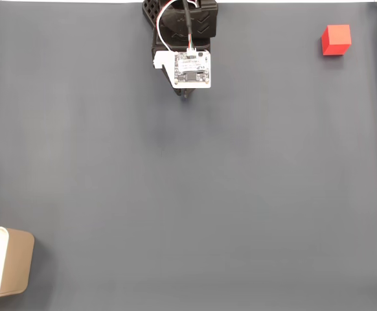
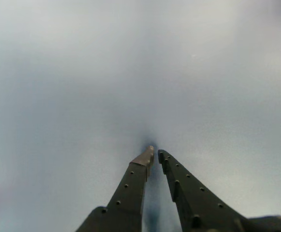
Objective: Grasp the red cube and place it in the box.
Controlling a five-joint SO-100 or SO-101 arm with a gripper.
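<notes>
The red cube (image 1: 336, 39) sits on the grey mat near the top right corner of the fixed view. At the bottom left corner stands the tan box (image 1: 17, 269), partly cut off by the frame edge, its white inside showing. My gripper (image 1: 186, 96) hangs at the top centre under the arm's white circuit board, far from both cube and box. In the wrist view the gripper (image 2: 155, 153) has its two dark fingers meeting at the tips, shut on nothing, just above the bare mat.
The arm's black base (image 1: 179, 19) stands at the top centre edge. A plain grey mat (image 1: 188, 181) covers the whole table between cube and box.
</notes>
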